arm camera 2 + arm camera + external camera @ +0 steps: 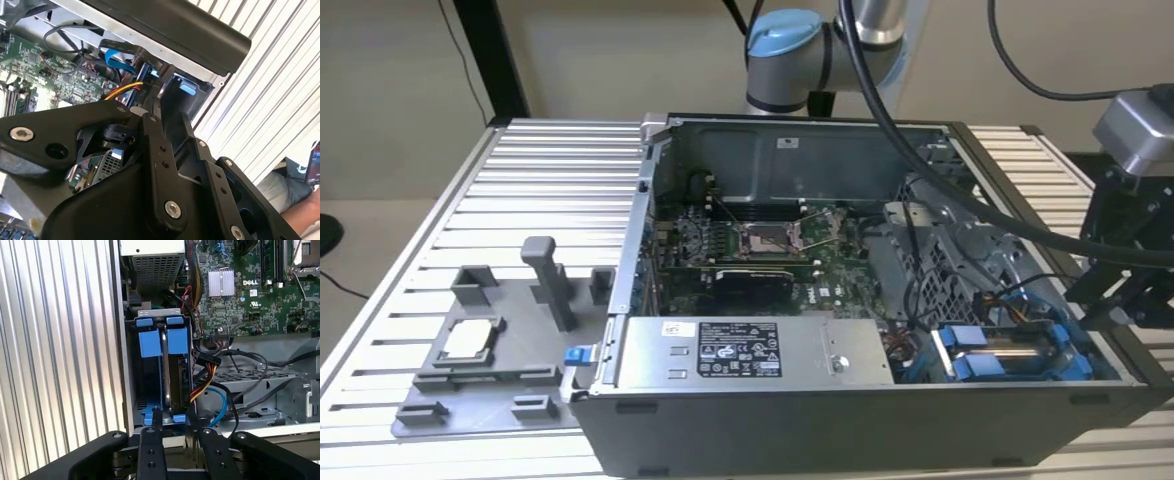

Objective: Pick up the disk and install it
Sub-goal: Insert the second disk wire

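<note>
The disk stands on edge in the drive bay of the open computer case, held in its blue carrier. An empty blue carrier slot sits beside it. In the exterior view the disk lies in the bay at the case's near corner, on the exterior view's right. My gripper hangs just short of the bay, its black fingers apart on either side of the carrier's end, gripping nothing. From outside, the gripper is just beyond the case's wall on the exterior view's right.
The case lies open on a slatted aluminium table. Inside are the motherboard, a silver labelled box and loose cables. A grey fixture tray holding a small chip lies on the exterior view's left. A person's leg is near the table.
</note>
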Tool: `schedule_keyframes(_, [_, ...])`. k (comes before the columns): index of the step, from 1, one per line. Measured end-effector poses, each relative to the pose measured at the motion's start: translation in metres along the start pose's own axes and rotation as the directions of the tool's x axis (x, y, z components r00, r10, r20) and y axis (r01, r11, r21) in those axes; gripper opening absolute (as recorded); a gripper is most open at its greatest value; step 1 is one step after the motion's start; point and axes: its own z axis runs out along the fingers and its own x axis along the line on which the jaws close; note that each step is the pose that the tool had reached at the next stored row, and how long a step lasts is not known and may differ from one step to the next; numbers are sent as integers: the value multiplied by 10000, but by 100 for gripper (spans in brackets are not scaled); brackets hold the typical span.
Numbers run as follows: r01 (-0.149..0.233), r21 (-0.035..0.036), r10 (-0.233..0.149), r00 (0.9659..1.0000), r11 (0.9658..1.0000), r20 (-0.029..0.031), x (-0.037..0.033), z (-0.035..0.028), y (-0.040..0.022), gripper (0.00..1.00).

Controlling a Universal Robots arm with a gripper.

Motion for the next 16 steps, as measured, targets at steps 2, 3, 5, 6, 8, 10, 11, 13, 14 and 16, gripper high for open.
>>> schedule_keyframes(2, [-17, -14, 17, 9999, 10000, 135, 9, -1, -2, 100])
schedule_keyframes(3, [-47, -16, 47, 9998, 10000, 172, 12, 0, -3, 100])
schedule_keyframes(5, [-149, -14, 149, 9997, 9999, 213, 15, -2, -4, 100])
schedule_keyframes(6, [-218, -11, 218, 9995, 9998, 226, 14, -3, -5, 100])
schedule_keyframes(8, [-359, -6, 359, 9990, 9994, 257, 16, -2, -4, 100])
schedule_keyframes(10, [-492, -4, 492, 9983, 9988, 300, 16, -2, -5, 100])
schedule_keyframes(11, [-550, -5, 550, 9980, 9985, 325, 16, -1, -4, 100])
schedule_keyframes(13, [-599, -8, 599, 9976, 9982, 360, 18, -1, -7, 100])
schedule_keyframes(14, [-608, -11, 608, 9975, 9982, 374, 20, -2, -11, 100])
schedule_keyframes(16, [-621, -18, 621, 9972, 9981, 405, 22, -2, -20, 100])
